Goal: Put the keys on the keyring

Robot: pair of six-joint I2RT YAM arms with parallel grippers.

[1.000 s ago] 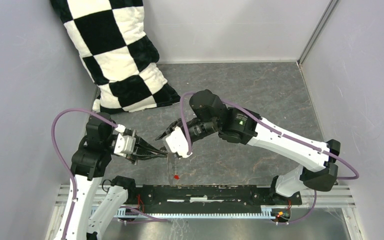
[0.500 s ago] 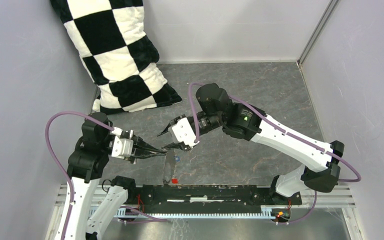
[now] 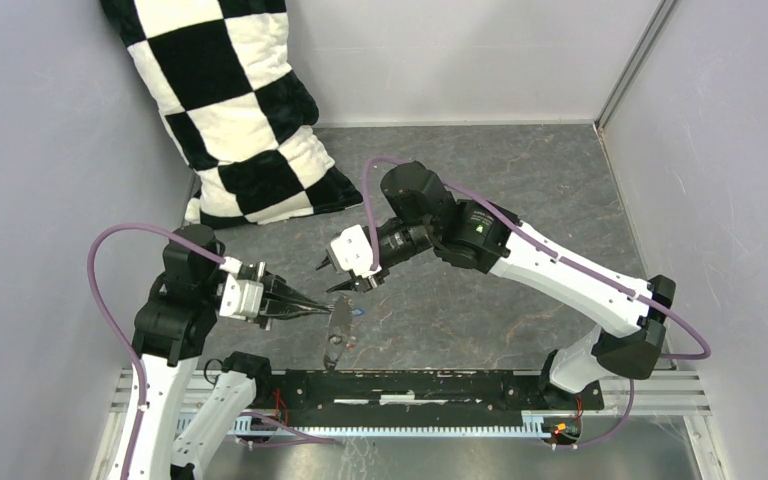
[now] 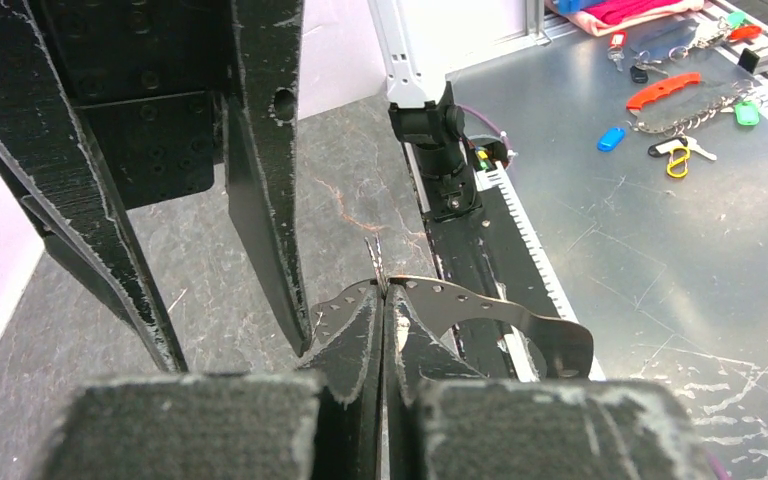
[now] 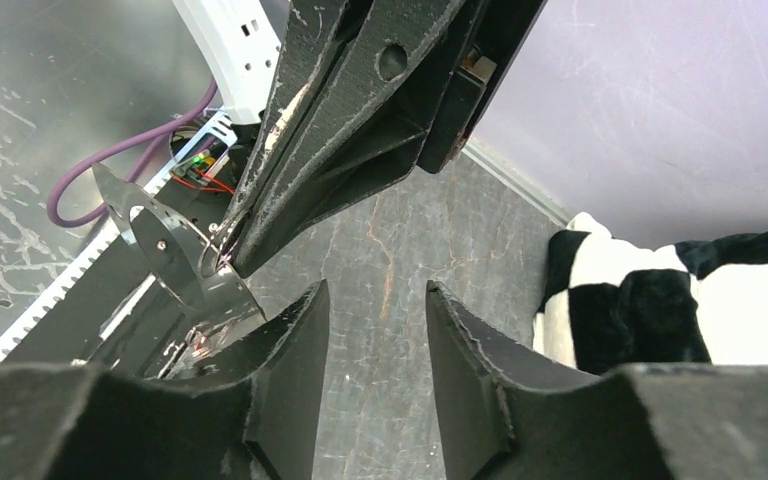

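Claw on the left (image 3: 318, 307) is clenching the keyring (image 3: 337, 335) over the desk (image 3: 520, 200), right claw (image 3: 335, 277) is hovering just beside it, released.

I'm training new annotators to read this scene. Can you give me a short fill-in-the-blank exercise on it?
The left gripper is ___ on the grey metal keyring.
The right gripper stands ___, with nothing between its fingers.
The cushion at the far left is checked black and ___.
Missing words: shut; open; white.
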